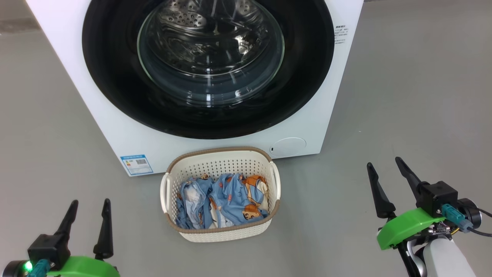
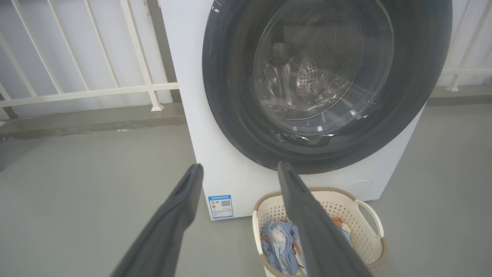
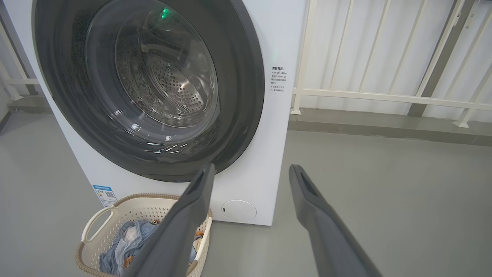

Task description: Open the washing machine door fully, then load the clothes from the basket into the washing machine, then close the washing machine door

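- Left gripper point(image 1: 90, 201) to the left of the basket point(image 1: 226, 232), well apart from it, jaws spread wide with nothing between them.
- Right gripper point(image 1: 383, 161) to the right of the basket, also well apart, jaws likewise spread and empty.
- Clothes point(image 1: 226, 200) heaped inside the basket, between the two grippers, touched by neither.
- Washing machine point(image 1: 127, 142) just behind the basket; washing machine door point(image 1: 209, 57) above the basket, shut flush against the machine's front.
- Top of door and machine cut off in the head view; steel drum point(image 1: 184, 19) visible through the glass, muddled by reflections; number of garments in the basket impossible to tell.
- Counted: one basket with two white handles point(image 1: 165, 192); one door; one blue label sticker point(image 1: 136, 164) behind the basket's left; one round flap point(image 1: 288, 147) behind its right; two grippers, two dark fingers point(image 1: 104, 231) each.
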Motion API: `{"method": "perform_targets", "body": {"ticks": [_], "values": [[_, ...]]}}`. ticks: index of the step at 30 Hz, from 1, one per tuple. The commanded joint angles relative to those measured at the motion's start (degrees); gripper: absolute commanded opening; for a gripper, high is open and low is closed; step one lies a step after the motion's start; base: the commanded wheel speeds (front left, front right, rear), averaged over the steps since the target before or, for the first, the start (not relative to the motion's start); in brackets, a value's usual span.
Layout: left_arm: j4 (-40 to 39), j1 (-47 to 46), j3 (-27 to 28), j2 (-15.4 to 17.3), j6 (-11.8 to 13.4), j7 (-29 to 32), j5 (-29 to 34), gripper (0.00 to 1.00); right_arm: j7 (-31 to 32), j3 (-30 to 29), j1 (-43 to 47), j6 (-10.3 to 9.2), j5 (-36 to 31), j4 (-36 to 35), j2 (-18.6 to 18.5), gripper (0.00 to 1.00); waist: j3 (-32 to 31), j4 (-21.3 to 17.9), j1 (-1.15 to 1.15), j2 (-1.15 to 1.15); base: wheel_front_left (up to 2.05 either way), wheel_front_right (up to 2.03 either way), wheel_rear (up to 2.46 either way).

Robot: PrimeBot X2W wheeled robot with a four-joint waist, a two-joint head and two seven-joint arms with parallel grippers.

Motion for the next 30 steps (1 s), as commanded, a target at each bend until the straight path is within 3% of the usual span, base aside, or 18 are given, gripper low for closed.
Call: {"method": "perform_targets", "body": {"ticks": [1, 22, 30], "values": [[-1.11, -2.79, 1.84, 1.34, -0.28, -0.37, 0.43, 1.00, -0.69, 1.04, -2.25, 0.09, -0.47, -1.52, -0.28, 1.00, 0.30, 0.08, 0.00, 0.00, 0.60, 0.47, -1.07], [-1.78, -3.94, 2.13, 1.03, -0.38, -0.37, -0.81, 1.00, -0.69, 0.37, -1.99, 0.09, -0.29, -1.46, -0.12, 1.00, 1.12, 0.61, 0.00, 0.00, 1.35, 0.71, -2.06], [-3.69, -3.12, 2.05, 1.08, -0.12, -0.37, 0.84, 1.00, -0.69, 0.51, -1.89, 0.09, 0.00, -2.00, -0.04, 1.00, 1.35, 0.80, 0.00, 0.00, 0.59, 0.54, -1.13]]}}
